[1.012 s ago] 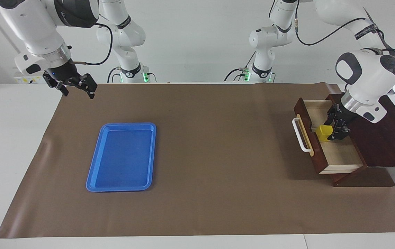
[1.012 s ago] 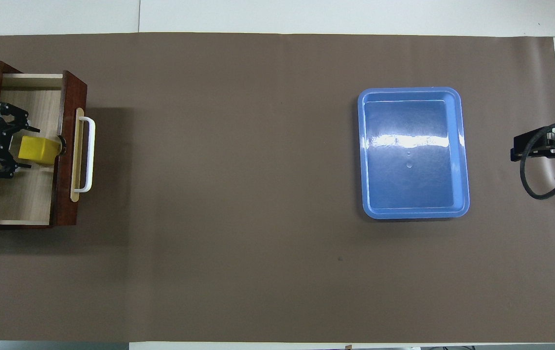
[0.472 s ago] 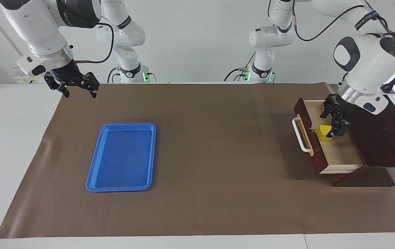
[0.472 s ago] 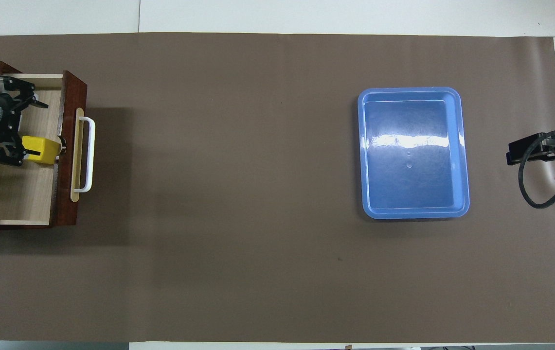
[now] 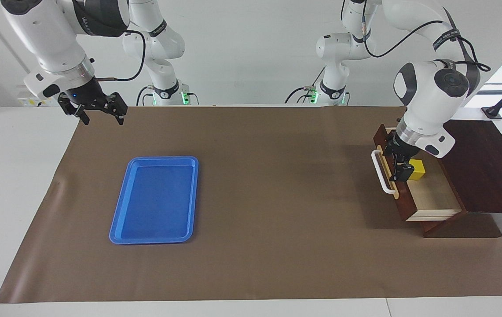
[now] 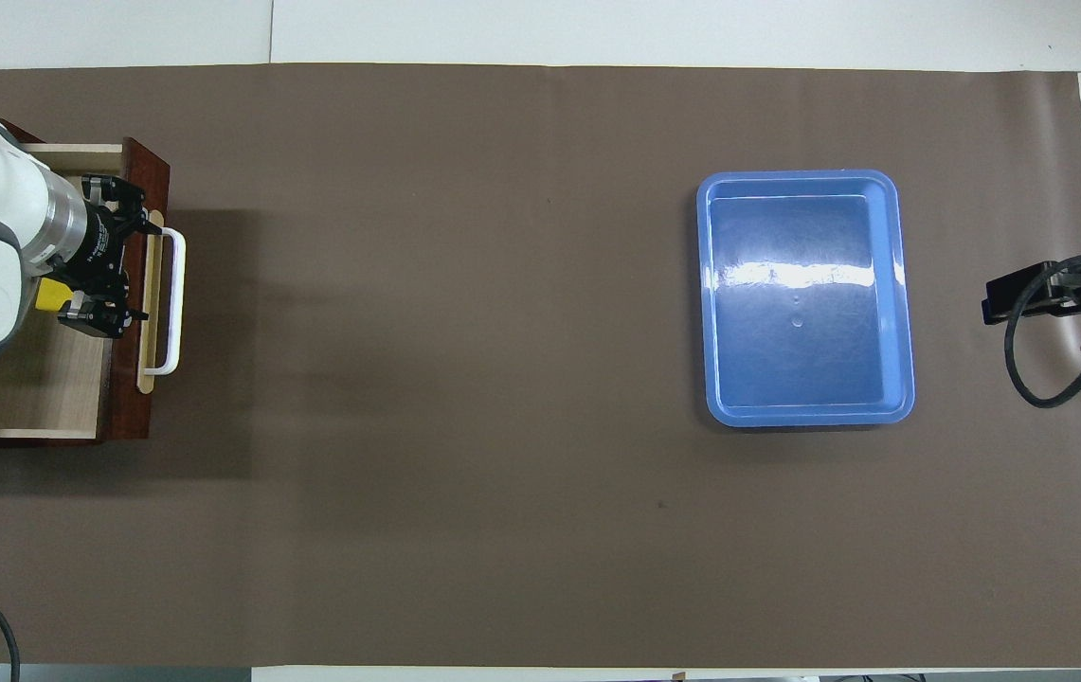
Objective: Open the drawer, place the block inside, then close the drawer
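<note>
The dark reddish-brown drawer (image 5: 401, 196) stands pulled open at the left arm's end of the table, its white bar handle (image 5: 380, 174) toward the table's middle. The yellow block (image 5: 418, 170) lies inside on the light wood floor, close to the front panel; in the overhead view the block (image 6: 48, 295) is partly covered by the arm. My left gripper (image 5: 399, 162) is open and empty, over the drawer's front panel (image 6: 128, 398) beside the handle (image 6: 176, 294), apart from the block. My right gripper (image 5: 100, 115) is open, raised over the mat's edge at the right arm's end, waiting.
A flat blue tray (image 5: 154, 200) lies on the brown mat toward the right arm's end; it also shows in the overhead view (image 6: 805, 313). The dark wooden cabinet (image 5: 488, 167) that holds the drawer sits at the table's edge.
My left gripper has risen from around the block inside the drawer and moved over the front panel by the handle. The block stays in the drawer. The right gripper barely moved.
</note>
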Action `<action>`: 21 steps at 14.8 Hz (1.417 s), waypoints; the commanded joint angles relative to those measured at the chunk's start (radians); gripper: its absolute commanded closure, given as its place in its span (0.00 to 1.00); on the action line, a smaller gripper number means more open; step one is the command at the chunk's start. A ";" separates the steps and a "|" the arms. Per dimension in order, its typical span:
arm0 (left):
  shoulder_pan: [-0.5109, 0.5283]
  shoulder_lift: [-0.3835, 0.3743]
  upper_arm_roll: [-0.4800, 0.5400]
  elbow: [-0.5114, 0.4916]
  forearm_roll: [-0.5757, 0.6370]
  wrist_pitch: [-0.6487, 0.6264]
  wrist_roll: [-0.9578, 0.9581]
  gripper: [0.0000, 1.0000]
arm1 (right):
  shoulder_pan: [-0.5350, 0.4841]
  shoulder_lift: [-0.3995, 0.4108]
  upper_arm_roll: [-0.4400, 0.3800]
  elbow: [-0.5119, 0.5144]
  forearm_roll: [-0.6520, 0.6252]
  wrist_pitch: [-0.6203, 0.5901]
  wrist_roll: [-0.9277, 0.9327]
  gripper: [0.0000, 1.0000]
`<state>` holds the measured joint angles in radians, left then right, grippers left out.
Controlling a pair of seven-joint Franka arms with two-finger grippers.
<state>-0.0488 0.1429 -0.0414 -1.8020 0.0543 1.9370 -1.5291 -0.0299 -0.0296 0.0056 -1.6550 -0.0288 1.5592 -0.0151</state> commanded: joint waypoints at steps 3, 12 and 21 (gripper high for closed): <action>0.047 -0.017 0.005 -0.039 0.016 0.060 0.000 0.00 | -0.001 -0.016 0.004 -0.019 0.021 -0.011 -0.016 0.00; 0.150 -0.012 0.006 -0.030 0.052 0.095 0.121 0.00 | -0.011 -0.021 0.013 -0.019 0.026 -0.030 -0.006 0.00; 0.224 -0.006 0.006 -0.017 0.052 0.083 0.185 0.00 | -0.008 -0.021 0.011 -0.017 0.026 -0.030 -0.006 0.00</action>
<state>0.1638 0.1436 -0.0348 -1.8137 0.0892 2.0328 -1.3721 -0.0318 -0.0315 0.0151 -1.6553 -0.0197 1.5355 -0.0151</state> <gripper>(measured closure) 0.000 0.000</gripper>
